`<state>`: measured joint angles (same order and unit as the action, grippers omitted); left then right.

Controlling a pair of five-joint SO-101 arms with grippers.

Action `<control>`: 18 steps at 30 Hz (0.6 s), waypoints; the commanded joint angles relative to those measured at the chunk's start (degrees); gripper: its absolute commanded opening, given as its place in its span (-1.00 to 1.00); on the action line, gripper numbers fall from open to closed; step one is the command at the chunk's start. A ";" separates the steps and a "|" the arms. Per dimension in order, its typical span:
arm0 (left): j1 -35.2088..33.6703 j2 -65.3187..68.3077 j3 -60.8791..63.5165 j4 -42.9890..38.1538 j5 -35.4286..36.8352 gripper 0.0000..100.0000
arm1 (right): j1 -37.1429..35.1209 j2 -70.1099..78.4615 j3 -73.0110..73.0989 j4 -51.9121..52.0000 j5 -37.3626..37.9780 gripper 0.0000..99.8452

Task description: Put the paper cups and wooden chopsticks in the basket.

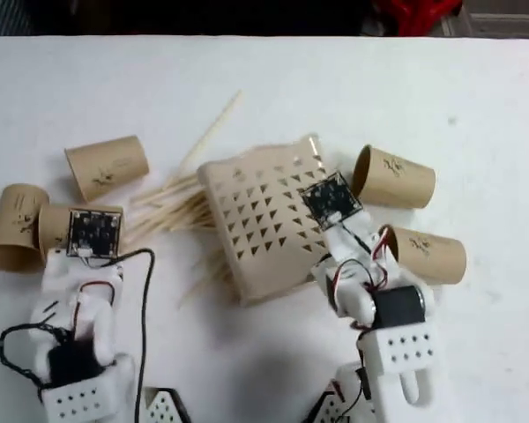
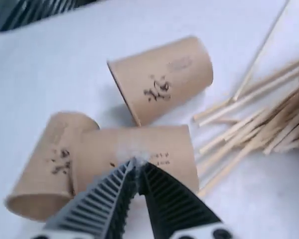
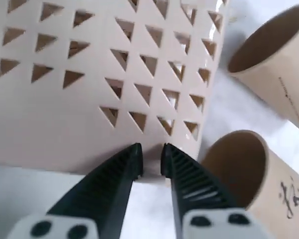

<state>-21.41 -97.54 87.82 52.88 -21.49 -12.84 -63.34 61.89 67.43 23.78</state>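
Note:
The beige basket with triangle holes lies tipped over at mid-table, a perforated wall facing up. Wooden chopsticks are piled loose at its left side. Three paper cups lie on their sides at the left: one behind, one at the table's edge, one under my left gripper, which is shut just above it. Two more cups lie right of the basket. My right gripper is narrowly open over the basket's near edge, beside a cup's mouth.
The white table has free room behind the basket and at the far right. Both arm bases stand along the front edge, with cables hanging beside the left one.

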 commanded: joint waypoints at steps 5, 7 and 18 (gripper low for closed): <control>11.21 12.53 -22.77 7.82 2.64 -0.96 | -4.97 -13.67 -0.79 7.25 3.78 -0.84; 13.05 22.29 -29.01 7.91 4.57 -0.96 | -5.14 -15.60 2.02 6.55 5.01 -0.84; 24.48 68.79 -69.71 8.09 11.96 -0.96 | -4.97 -14.55 14.24 -2.77 8.18 -0.84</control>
<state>-1.01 -42.15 33.85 60.70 -11.65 -17.41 -78.81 74.02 65.76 31.16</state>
